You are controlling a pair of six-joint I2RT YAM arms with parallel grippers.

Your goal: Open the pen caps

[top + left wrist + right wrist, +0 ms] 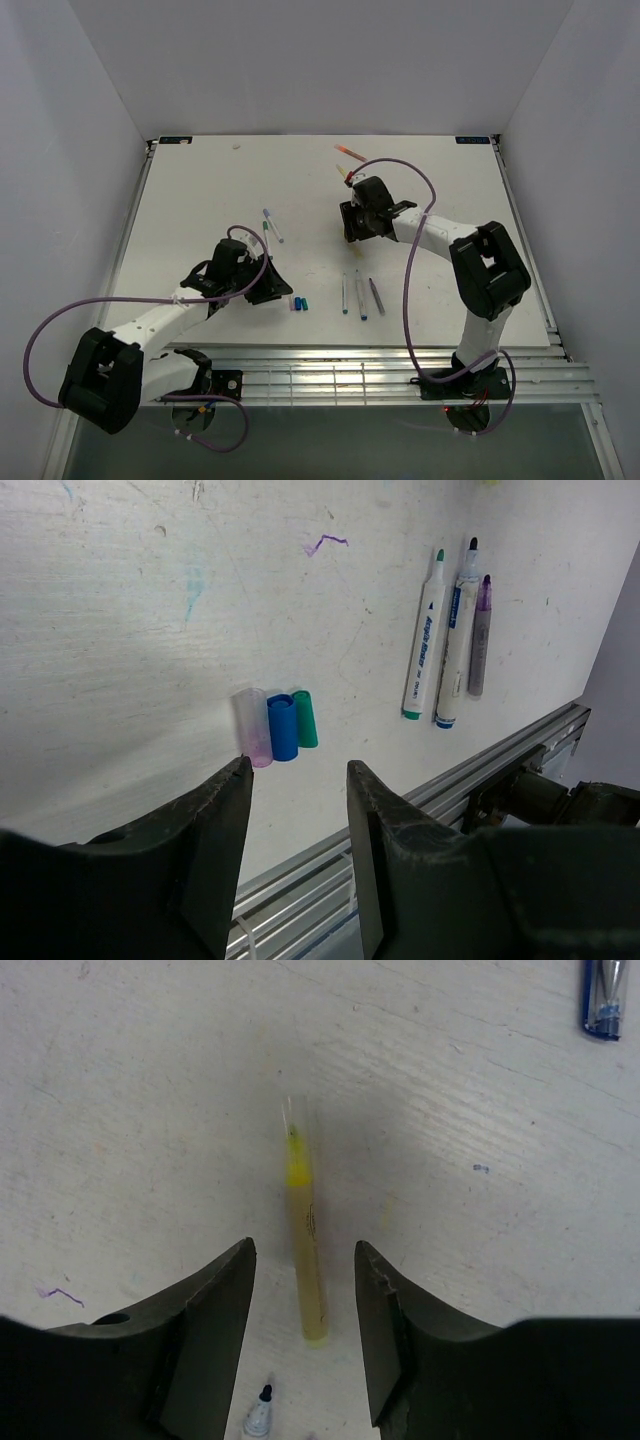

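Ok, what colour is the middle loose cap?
The middle cap is blue; the left wrist view shows it best.

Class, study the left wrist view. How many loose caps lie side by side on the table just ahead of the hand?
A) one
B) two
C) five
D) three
D: a pale purple cap, a blue cap and a green cap lie in a row.

The scuffed white tabletop [190,190] carries a translucent purple plastic cap [252,726], a blue cap [282,728] and a green cap [305,719] side by side, near three parallel uncapped pens [458,630].
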